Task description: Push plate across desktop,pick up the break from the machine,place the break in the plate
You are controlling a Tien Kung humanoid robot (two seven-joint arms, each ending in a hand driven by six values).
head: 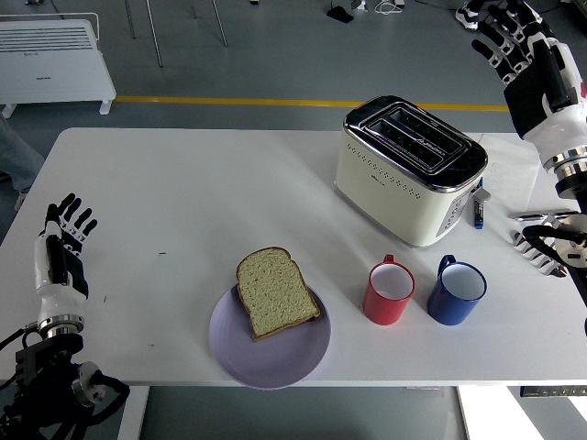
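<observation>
A slice of bread lies on the lilac plate near the table's front edge, its top corner overhanging the rim. The cream and chrome toaster stands at the back right, its slots showing no bread. My right hand is raised high at the top right corner, well above and right of the toaster, fingers spread and holding nothing. My left hand hovers at the left edge of the table, fingers spread, far from the plate.
A red mug and a blue mug stand side by side right of the plate, in front of the toaster. A metal toast rack and a pen lie at the right edge. A white radiator stands on the floor behind.
</observation>
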